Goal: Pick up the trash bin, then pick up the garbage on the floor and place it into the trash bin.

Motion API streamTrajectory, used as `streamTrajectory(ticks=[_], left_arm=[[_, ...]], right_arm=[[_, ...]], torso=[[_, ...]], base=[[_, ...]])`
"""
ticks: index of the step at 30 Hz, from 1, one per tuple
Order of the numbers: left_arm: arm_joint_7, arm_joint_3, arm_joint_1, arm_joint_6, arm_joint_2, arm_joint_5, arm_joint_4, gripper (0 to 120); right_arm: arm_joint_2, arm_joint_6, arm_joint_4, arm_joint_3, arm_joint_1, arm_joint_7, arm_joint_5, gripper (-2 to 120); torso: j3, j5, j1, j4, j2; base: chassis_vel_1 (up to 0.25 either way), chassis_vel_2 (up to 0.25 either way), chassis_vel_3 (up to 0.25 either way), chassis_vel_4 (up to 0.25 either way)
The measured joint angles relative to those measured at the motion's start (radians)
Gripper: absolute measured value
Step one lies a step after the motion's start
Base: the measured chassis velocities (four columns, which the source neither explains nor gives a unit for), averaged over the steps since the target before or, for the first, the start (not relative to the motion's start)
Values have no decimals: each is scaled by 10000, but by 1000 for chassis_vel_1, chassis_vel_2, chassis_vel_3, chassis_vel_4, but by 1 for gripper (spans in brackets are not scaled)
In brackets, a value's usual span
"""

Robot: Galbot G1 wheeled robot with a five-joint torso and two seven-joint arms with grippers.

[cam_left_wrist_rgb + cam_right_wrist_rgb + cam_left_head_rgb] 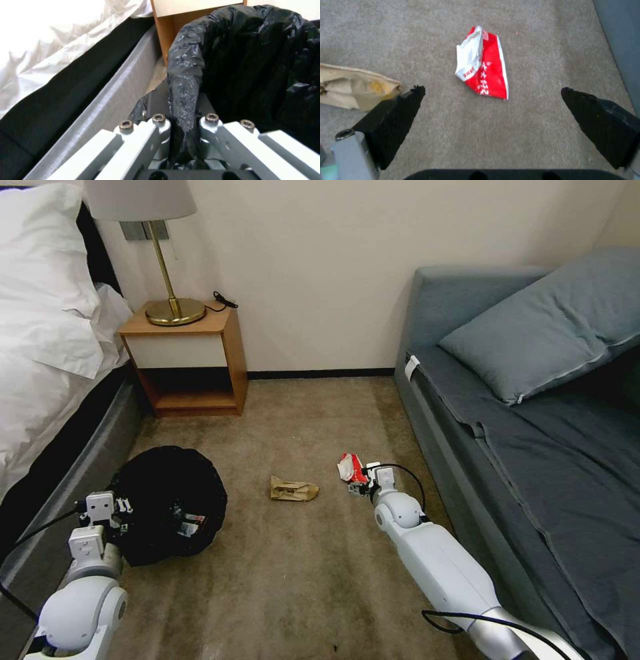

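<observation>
The trash bin [170, 503], lined with a crinkly black bag, hangs at the left beside the bed, and some litter lies inside it. My left gripper [119, 508] is shut on its rim; the left wrist view has the black bag rim [185, 82] pinched between the jaws. A red-and-white packet [352, 468] lies on the carpet next to the sofa. My right gripper [357, 485] hovers just above it, open; the right wrist view has the packet [483, 67] just beyond the spread black fingertips [403, 105]. A crumpled brown paper bag [293, 489] lies mid-floor.
A white-sheeted bed [47, 333] runs along the left and a grey sofa [533, 433] with a pillow along the right. A wooden nightstand [190, 360] with a brass lamp stands against the back wall. Beige carpet [293, 580] fills the strip between them.
</observation>
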Motion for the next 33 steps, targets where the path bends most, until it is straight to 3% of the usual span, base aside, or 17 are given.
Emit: streamTrajectory(ticks=[33], left_arm=[[2, 10, 10, -8, -8, 0, 29, 4]], right_arm=[[41, -4, -182, -45, 47, -113, -112, 100]], torso=[[0, 0, 0, -1, 0]], base=[[-66, 68, 68, -71]])
